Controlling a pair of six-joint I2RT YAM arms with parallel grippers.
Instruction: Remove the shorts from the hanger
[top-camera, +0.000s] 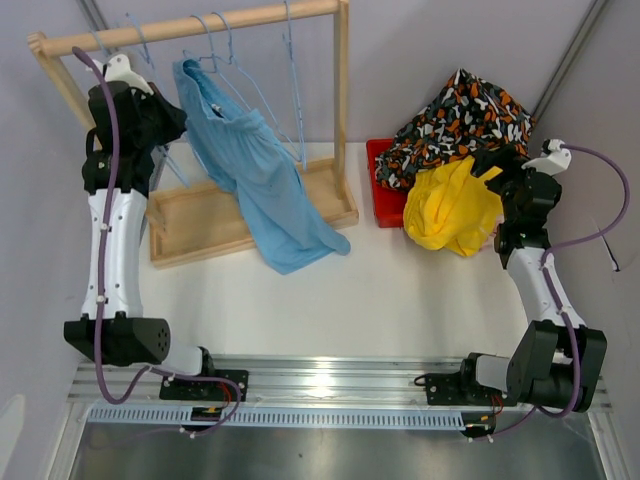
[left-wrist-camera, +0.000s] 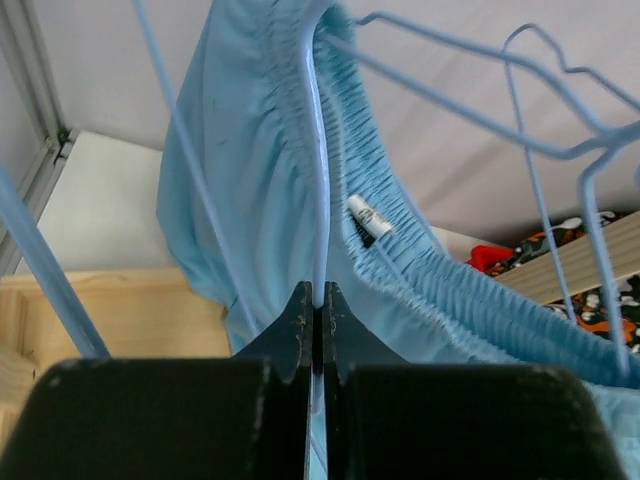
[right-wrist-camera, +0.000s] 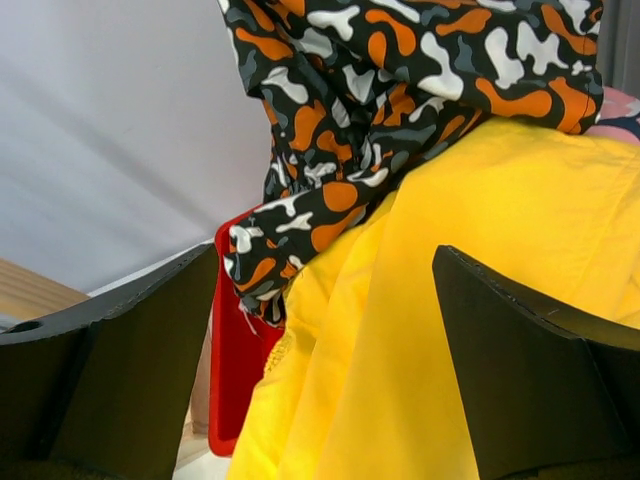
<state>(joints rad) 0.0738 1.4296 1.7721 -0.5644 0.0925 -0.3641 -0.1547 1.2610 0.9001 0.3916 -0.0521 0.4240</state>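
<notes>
- The left jaws are shut to a slit on the wire of the hanger (left-wrist-camera: 317, 220) and grip metal only. That thin wire could twist or slide in so narrow a pinch if it is pulled sideways.
- Just beyond those jaws, the light blue shorts (left-wrist-camera: 250, 200) have their gathered waistband threaded over another hanger. The elastic may snag, so a tug could drag hanger and cloth along together.
- Far above, the hanger hangs from the rail (top-camera: 200, 24), and a hard pull might unhook it or rock the rack.
- The right jaws gape wide and hold nothing. The yellow shorts (right-wrist-camera: 400, 330) lie directly ahead of them, so closing here would likely catch the wrong garment.
- The light blue shorts are plain and limp, with a small white tag inside the ruched band. Their lower end trails onto the bench (top-camera: 400, 290).
- The yellow shorts are a crumpled heap. The blotched shorts (right-wrist-camera: 400, 70) drape just above them, over the red bin (right-wrist-camera: 235, 380).
</notes>
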